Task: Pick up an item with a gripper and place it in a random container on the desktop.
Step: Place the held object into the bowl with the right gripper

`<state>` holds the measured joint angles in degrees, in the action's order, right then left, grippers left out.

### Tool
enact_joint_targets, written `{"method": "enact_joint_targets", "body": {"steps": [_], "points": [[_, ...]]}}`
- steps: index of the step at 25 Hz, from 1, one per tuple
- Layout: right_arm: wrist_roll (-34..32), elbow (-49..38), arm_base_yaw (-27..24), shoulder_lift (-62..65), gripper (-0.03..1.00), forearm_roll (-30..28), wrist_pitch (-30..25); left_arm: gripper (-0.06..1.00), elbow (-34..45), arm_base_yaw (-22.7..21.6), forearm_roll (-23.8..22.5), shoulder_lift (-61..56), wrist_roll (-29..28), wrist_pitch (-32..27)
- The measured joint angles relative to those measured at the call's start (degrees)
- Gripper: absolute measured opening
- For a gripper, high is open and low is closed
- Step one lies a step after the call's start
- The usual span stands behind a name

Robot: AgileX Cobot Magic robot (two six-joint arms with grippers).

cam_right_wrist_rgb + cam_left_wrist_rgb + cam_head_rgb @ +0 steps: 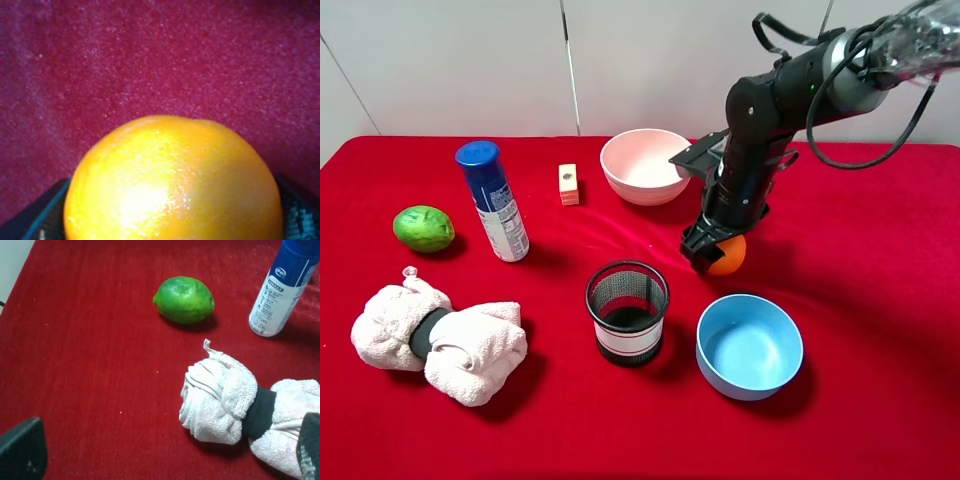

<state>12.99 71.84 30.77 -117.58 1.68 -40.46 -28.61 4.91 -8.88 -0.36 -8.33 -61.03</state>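
Note:
The orange fruit [729, 257] sits low over the red cloth [880, 230], between the pink-white bowl [620, 152] and the light blue bowl. My right gripper [716, 250] comes down on it from above and is shut on it. In the right wrist view the orange [170, 180] fills the gap between my dark fingers [30, 217], with red cloth [150, 50] close behind it. I cannot tell whether it touches the cloth. My left gripper [165, 450] is open and empty over the cloth near the towel; it is out of the high view.
A black mesh cup [627, 310] and the light blue bowl [750, 345] stand in front of the orange. A blue spray can [492, 200], a green lime [423, 228], a rolled white towel [440, 340] and a small wooden block [568, 184] lie on the left.

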Motion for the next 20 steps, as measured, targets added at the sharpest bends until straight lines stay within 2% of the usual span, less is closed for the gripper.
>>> {"method": "enact_joint_targets", "body": {"steps": [8, 20], "points": [[-4.24, 0.0, 0.0, 4.97, 0.55, -1.05, -3.64, 0.99, 0.0, 0.0, 0.0, 0.0, 0.0, 0.0], [-6.09, 0.49, 0.0, 10.11, 0.55, -1.18, -10.39, 0.99, 0.0, 0.0, 0.0, 0.0, 0.0, 0.0]]}}
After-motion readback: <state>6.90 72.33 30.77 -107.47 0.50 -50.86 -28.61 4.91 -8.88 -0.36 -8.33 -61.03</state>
